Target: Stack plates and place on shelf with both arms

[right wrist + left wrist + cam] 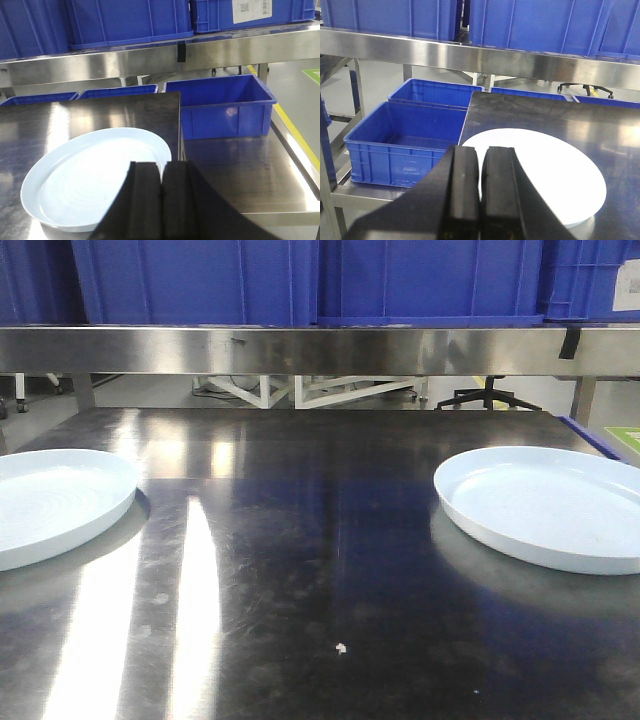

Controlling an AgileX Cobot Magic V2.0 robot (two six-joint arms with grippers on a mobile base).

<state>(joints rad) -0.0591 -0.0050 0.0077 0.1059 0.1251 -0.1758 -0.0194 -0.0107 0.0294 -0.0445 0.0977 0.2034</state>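
Steel table [340, 570], scratched and glaring under the lights, bears the left plate [50, 500] at its left edge and the right plate [545, 505] at its right edge. The two lie flat and well apart. Each is judged stiff, glossy and so slippery, probably breakable, and of moderate weight. The low upturned rim offers the only hold: pinch it at the near side, one finger under and one inside. Left gripper [480, 190] is poised by the near rim of its plate, pads pressed together and holding nothing; right gripper [161, 200] likewise. Past the far edge a steel shelf [320, 348] runs across, loaded with blue crates [200, 280]. Open bins [405, 140] stand lower at either side; a chair [487, 395] shows far behind.
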